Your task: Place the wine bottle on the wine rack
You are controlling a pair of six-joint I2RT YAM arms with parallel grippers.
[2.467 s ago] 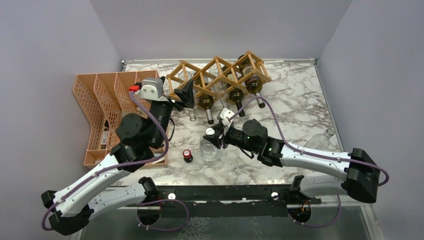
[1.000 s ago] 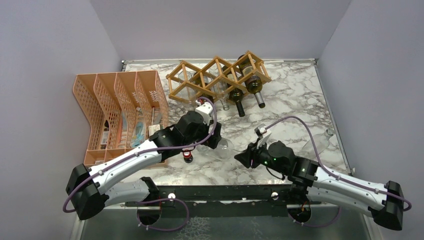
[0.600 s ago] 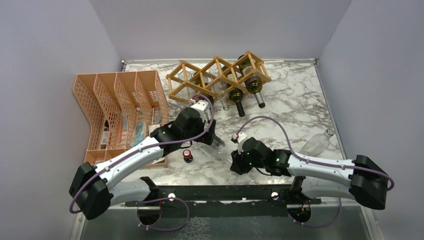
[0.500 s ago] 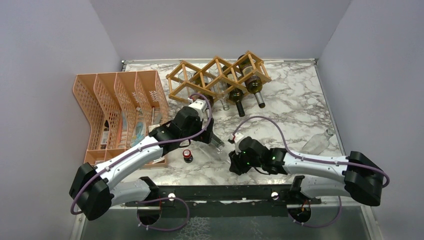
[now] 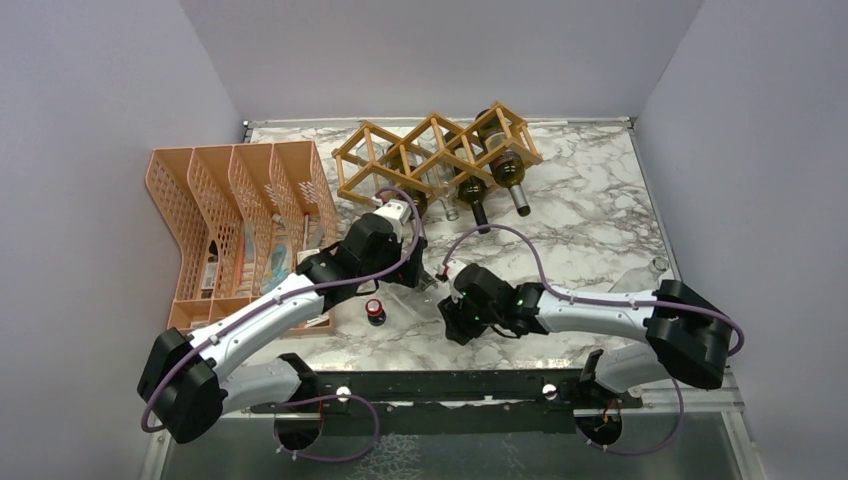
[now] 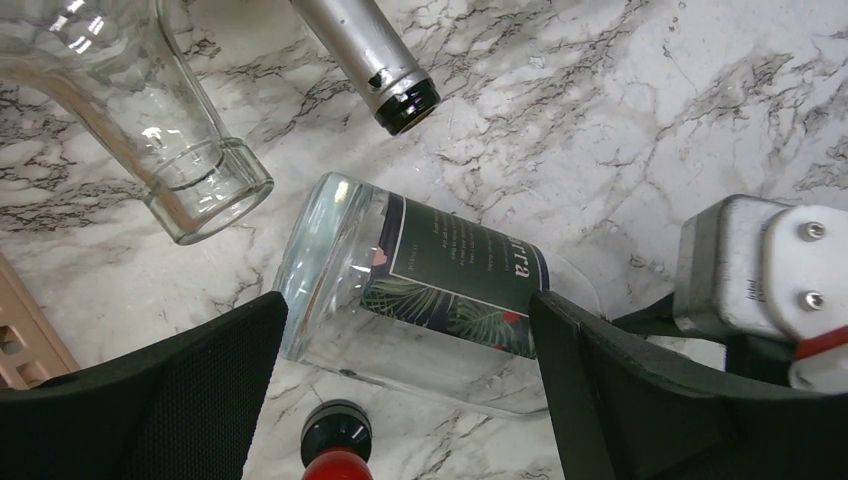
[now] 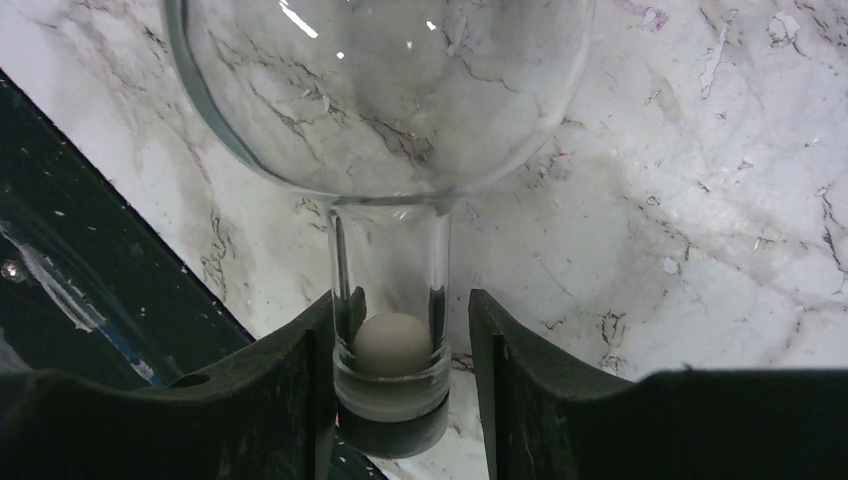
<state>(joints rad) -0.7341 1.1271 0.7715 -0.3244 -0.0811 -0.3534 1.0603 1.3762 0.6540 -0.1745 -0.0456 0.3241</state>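
Since the wine bottle (image 6: pixel 440 300) lies on its side on bare marble, round and smooth, the first risk is that it rolls or pivots away as soon as something nudges it. It rests in the middle of the table (image 5: pixel 590 210), towards the near edge and well short of the wine rack (image 5: pixel 435 150). Its long axis runs flat along the table, with the base to the far left and the corked mouth to the near right.

The right gripper (image 7: pixel 400 320) straddles the neck with its jaws slightly parted. A sliver of marble shows on one side, so I judge it is not pinching and the neck is unrestrained. The left gripper (image 6: pixel 408 305) hangs over the labelled body with its jaws spread wide, one finger just beside the base and the other past the label.

A close that lands off-centre on the slick glass could squirt the bottle sideways. It could also swing the neck against the right fingers (image 7: pixel 300 380).

A small red-capped bottle (image 6: pixel 335 450) stands just beside the body on the near side and could be knocked over. The two wrists are crowded together, so they may clash on the lift. At the far end, dark bottles (image 5: pixel 495 180) already fill the rack's right-hand cells, and a badly aimed approach could strike their necks.
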